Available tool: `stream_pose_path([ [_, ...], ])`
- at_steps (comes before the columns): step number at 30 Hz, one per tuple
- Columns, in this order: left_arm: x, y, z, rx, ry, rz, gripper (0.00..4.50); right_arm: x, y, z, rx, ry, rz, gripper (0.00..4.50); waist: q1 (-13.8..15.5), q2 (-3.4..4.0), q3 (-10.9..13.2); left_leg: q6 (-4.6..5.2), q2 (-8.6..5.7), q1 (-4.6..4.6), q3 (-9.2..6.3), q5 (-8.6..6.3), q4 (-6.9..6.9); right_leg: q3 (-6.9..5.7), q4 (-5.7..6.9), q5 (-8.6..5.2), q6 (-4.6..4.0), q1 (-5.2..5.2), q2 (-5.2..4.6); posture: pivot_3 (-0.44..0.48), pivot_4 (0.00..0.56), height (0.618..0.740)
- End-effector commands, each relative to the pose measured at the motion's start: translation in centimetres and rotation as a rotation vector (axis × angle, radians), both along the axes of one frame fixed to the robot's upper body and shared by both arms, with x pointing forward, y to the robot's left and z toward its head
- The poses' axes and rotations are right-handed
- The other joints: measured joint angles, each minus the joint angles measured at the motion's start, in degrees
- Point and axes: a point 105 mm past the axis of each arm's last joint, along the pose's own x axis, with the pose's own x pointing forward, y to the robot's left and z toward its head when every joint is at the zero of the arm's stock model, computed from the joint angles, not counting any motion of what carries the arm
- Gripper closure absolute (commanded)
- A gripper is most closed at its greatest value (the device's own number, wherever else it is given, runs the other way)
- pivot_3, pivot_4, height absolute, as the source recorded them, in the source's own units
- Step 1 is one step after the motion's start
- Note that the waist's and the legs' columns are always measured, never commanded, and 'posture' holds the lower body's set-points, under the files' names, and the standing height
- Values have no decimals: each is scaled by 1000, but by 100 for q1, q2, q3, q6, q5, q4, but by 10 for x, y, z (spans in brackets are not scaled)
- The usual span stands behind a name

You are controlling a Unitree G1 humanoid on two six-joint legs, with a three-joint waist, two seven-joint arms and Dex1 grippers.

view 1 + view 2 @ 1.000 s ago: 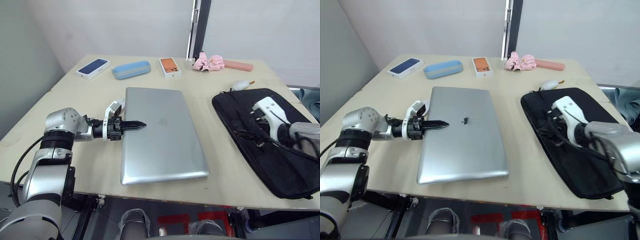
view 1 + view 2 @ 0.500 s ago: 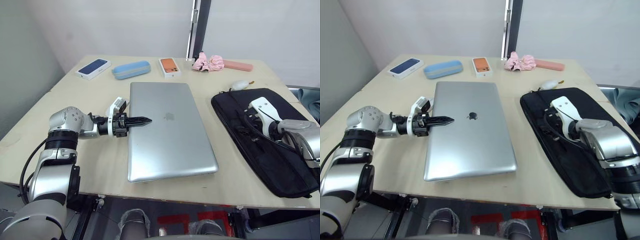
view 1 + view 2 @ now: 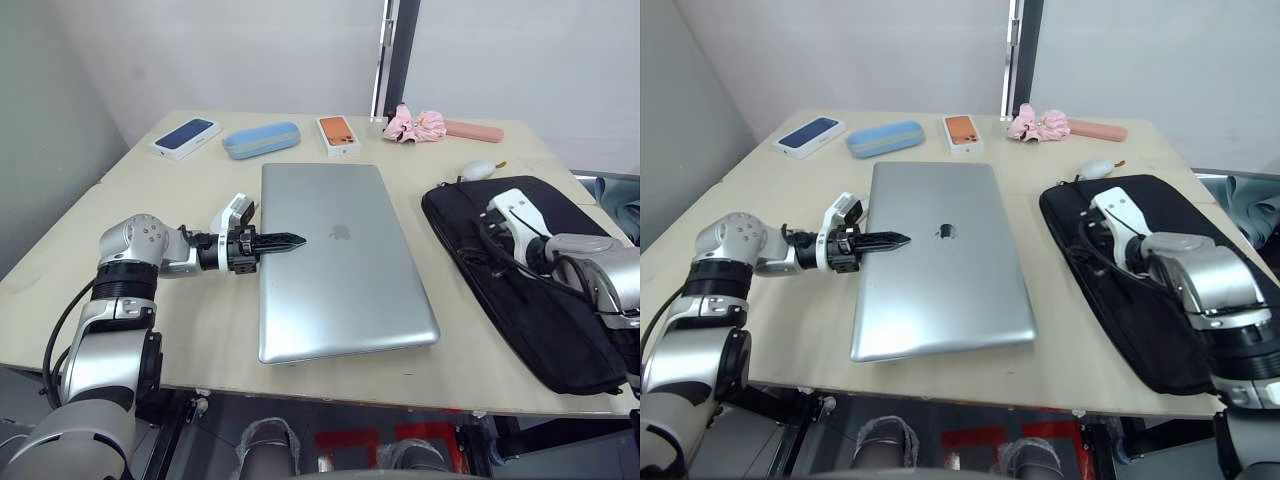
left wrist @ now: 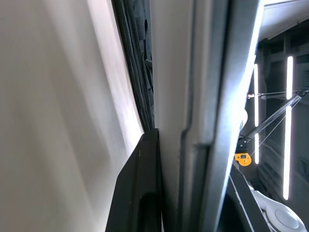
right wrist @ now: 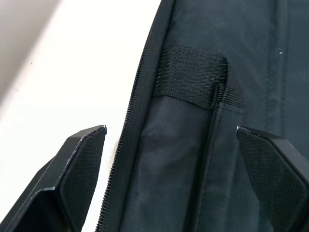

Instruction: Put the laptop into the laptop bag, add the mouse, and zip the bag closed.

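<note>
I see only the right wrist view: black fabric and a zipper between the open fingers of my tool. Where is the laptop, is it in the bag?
Observer: No. The laptop lies closed on the table, beside the laptop bag and apart from it.
Operator: Does the left tool hold it?
Observer: Yes, the left tool is clamped on the laptop's left edge.
Operator: What lies beyond the laptop?
Observer: A blue case between a dark blue phone box and an orange phone box, along the table's far edge.
</note>
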Motion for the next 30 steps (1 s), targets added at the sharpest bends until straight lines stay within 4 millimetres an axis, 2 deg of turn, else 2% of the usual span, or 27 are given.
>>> stream_pose_path([
  [1, -3, 4, 32, -123, -106, -14, 4193, 4, -5, -2, -22, -19, -21, 30, -1, 0, 0, 0, 0, 0, 1, 0, 0, 1, 0, 0, 0, 0, 0, 0, 150, 740],
  [6, 0, 8, 37, -133, -118, 7, 4193, 2, -14, -11, -36, -1, -25, 30, -1, 0, 0, 0, 0, -1, -1, 0, 0, -2, 0, 0, 0, 0, 0, 0, 150, 740],
  [7, 1, 9, 37, -136, -117, 13, 4193, 2, -15, -14, -35, 4, -27, 549, 0, 0, 0, 0, 0, -1, -1, 0, 0, -1, 0, 0, 0, 0, 0, 0, 150, 740],
  [13, 1, 9, 38, -144, -118, 18, 4193, 0, -14, -23, -46, 14, -13, 2483, -1, 0, 0, 0, 0, 3, -5, 0, 5, -3, 0, 0, 0, 9, 0, 0, 150, 740],
  [14, 1, 8, 38, -144, -118, 18, 4193, -1, -15, -23, -50, 14, -14, 2909, -1, 0, 0, 0, 0, 3, -7, 0, 8, -4, 0, 0, 0, 11, 0, 0, 150, 740],
  [19, 3, 7, 39, -150, -120, 19, 4193, -4, -22, -30, -83, 27, -33, 4472, 12, 0, 0, 1, 0, 8, -24, -1, 22, -18, -1, 1, 0, 36, -4, 0, 150, 740],
  [24, 4, 2, 40, -160, -123, 13, 4193, -7, -15, -28, -46, 18, -51, 4472, 28, 0, 0, 1, -2, 10, -33, -1, 25, -26, -1, 1, 0, 46, -6, 0, 150, 740],
  [26, 4, 0, 39, -162, -122, 10, 4193, -5, -11, -15, 4, -17, -67, 4472, 28, -1, 0, 1, -2, 10, -34, -1, 25, -28, -1, 1, 0, 46, -6, 0, 150, 740],
  [30, 5, -6, 36, -162, -117, -4, 4193, -2, -6, 25, 66, -88, -77, 4472, 14, 1, 1, 0, -3, 6, -35, 0, 23, -29, -2, 1, 0, 43, -5, 0, 150, 740],
])
